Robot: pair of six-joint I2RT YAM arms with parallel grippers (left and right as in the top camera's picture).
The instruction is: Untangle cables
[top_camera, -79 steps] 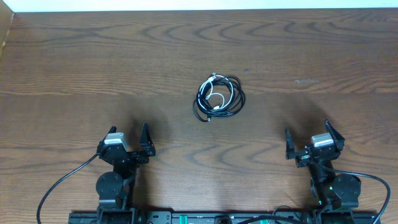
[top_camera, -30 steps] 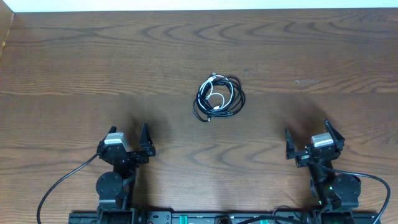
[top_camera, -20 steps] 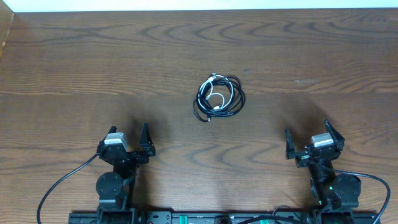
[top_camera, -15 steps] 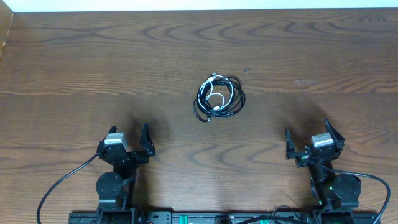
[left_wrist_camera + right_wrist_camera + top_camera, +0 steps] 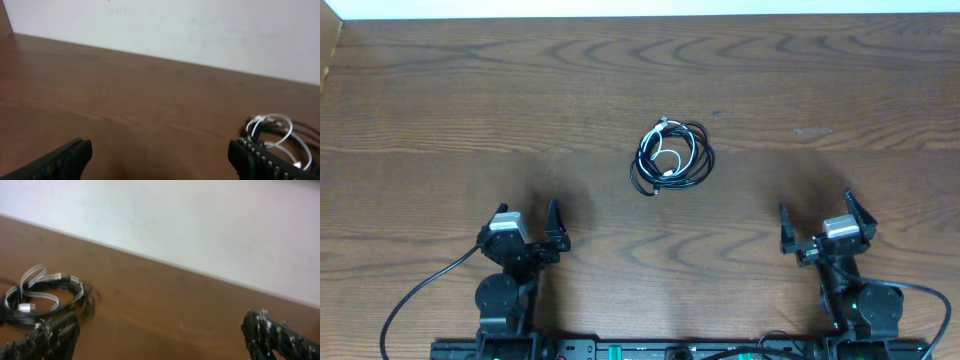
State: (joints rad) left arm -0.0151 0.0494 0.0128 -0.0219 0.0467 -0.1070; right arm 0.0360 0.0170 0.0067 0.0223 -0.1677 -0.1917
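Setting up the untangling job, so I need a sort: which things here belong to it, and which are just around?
Job: cables, a coiled bundle mid-table; left hand and right hand, both open, apart from it.
Just there: wooden table; the arms' own thick black wires.

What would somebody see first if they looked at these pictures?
A tangle of thin black and whitish cables, lying in the middle of the brown wooden table. Near the bottom of the overhead view, the left gripper and right gripper stand open, one each side, touching nothing.
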